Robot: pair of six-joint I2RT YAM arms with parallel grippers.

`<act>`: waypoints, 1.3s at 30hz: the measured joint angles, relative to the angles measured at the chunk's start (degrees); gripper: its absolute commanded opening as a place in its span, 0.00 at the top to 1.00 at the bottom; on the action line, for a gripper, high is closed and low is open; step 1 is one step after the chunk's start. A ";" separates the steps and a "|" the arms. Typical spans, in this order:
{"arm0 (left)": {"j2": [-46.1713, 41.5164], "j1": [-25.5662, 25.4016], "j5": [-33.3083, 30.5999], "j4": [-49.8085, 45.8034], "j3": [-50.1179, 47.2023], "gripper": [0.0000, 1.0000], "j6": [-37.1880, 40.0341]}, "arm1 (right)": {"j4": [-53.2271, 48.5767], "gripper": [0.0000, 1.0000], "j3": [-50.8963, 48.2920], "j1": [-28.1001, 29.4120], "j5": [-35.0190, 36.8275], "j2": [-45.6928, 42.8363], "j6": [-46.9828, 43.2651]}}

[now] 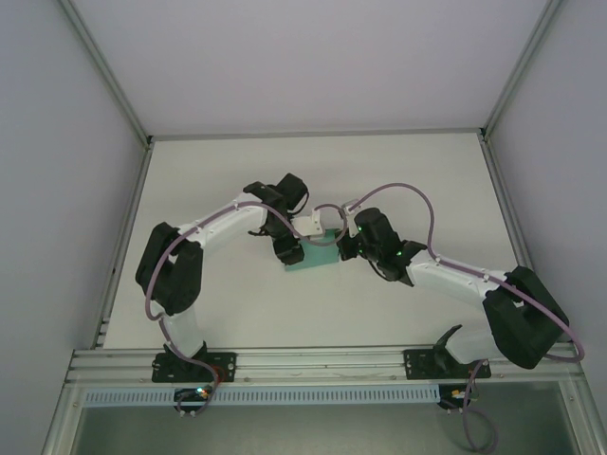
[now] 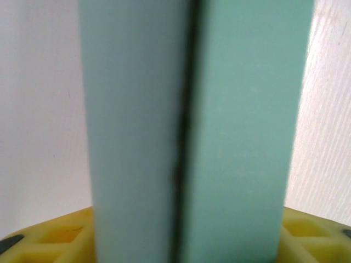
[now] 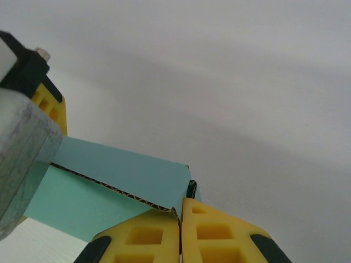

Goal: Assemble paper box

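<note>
Closest of all, pressed right up against the left wrist camera, is the paper box (image 2: 247, 137): two long teal panels stand side by side with a dark seam between them, so the card looks folded up rather than lying flat. At the bottom of that view the left gripper (image 1: 287, 248) shows its yellow fingers (image 2: 49, 241) out on either side of the panels, spread wide with the card between them. Whether the pads bear on the card or stand just clear of it I cannot tell, because the panels hide the contact lines. This straddle is probably there to square the walls and stop them splaying. From above, the box sits on the white table (image 1: 398, 180) about midway across, between the two wrists, with both arms bent inward to meet over it. Further right, the right gripper (image 3: 181, 219) has its fingers brought tight together. The raw corrugated edge of a teal flap runs straight into the slit between the tips, so it appears to be pinching the corner of that flap. Holding the card by an edge like this likely serves to steer the flap over, or to anchor the box while the other side is shaped. Assembly looks part done: panels are up, but a flap edge is not yet tucked away.
</note>
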 measured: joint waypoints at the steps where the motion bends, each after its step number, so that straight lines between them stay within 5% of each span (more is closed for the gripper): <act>1: -0.26 0.00 0.02 0.44 -0.17 0.28 -0.46 | -0.11 1.00 0.00 0.17 0.52 -0.09 0.00; 3: -1.25 -0.07 0.07 1.36 -0.76 0.17 -0.76 | -0.74 1.00 0.07 0.55 1.40 -0.31 0.00; 4: -2.16 -0.24 0.07 2.14 -1.29 0.01 -1.16 | -1.16 1.00 0.15 0.90 1.73 -0.44 0.00; 13: -16.61 -1.03 -2.36 10.34 -8.55 0.00 -10.34 | -6.95 1.00 2.40 3.43 6.38 -0.66 1.64; 15: -19.67 -0.46 -4.09 11.98 -10.05 0.09 -14.91 | -8.35 1.00 3.06 3.72 7.19 -0.66 2.38; 17: -22.10 0.83 -5.60 13.03 -11.61 0.30 -19.98 | -9.62 1.00 3.67 3.80 7.58 -0.66 2.93; 19: -23.98 2.56 -6.38 13.33 -13.16 0.36 -24.52 | -10.93 1.00 4.35 3.82 7.69 -0.52 3.43; 39: -27.47 -5.68 -19.04 11.39 -16.74 0.39 -46.42 | -19.43 1.00 10.03 5.70 11.87 2.19 10.54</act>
